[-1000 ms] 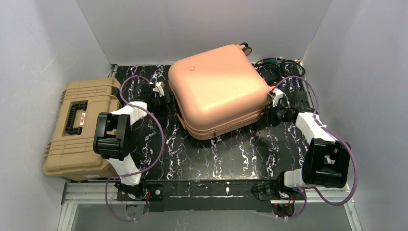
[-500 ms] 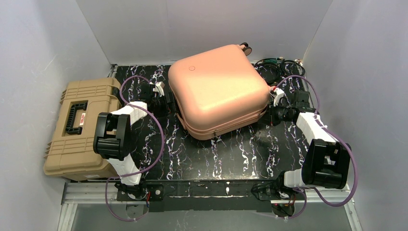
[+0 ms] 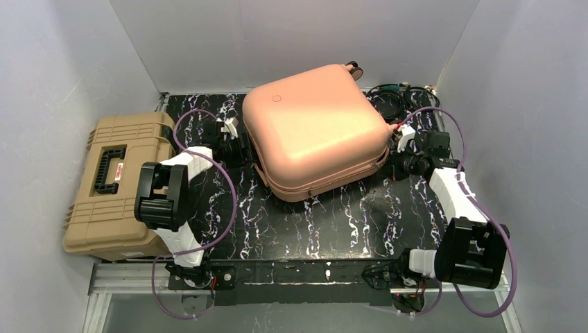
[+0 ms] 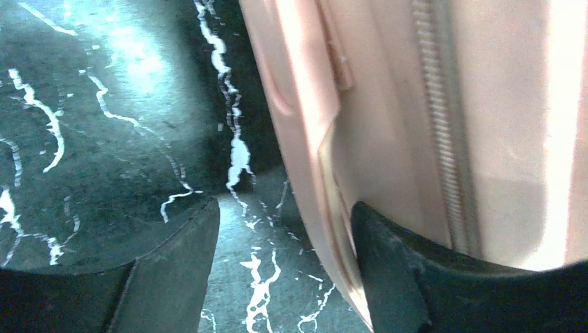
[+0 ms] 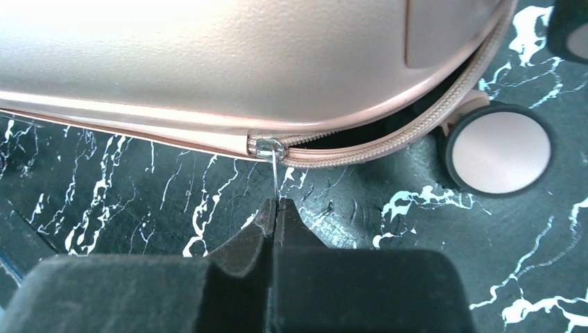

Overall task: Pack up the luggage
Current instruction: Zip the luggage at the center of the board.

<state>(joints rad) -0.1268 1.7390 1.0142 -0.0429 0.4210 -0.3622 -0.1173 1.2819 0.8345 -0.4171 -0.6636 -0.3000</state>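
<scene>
The peach-pink suitcase (image 3: 313, 128) lies flat and skewed, wheels (image 3: 354, 69) pointing right. The right gripper (image 5: 277, 211) pinches its zipper pull (image 5: 276, 173). The left gripper (image 4: 284, 211) gapes at the left edge, gripping nothing.

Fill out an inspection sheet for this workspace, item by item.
Surface: black marbled table, white veins.
Job's things: peach suitcase lying flat, shells together; zipper gaping near a wheel.
Clutter: tan toolbox at the left edge, lid shut.
Grippers: right gripper shut on the zipper pull; left gripper open at the suitcase's left side, holding nothing.
Cables: purple cables loop off both arms; black cable bundle behind the suitcase, far right.
Surroundings: plain pale walls on three sides.
</scene>
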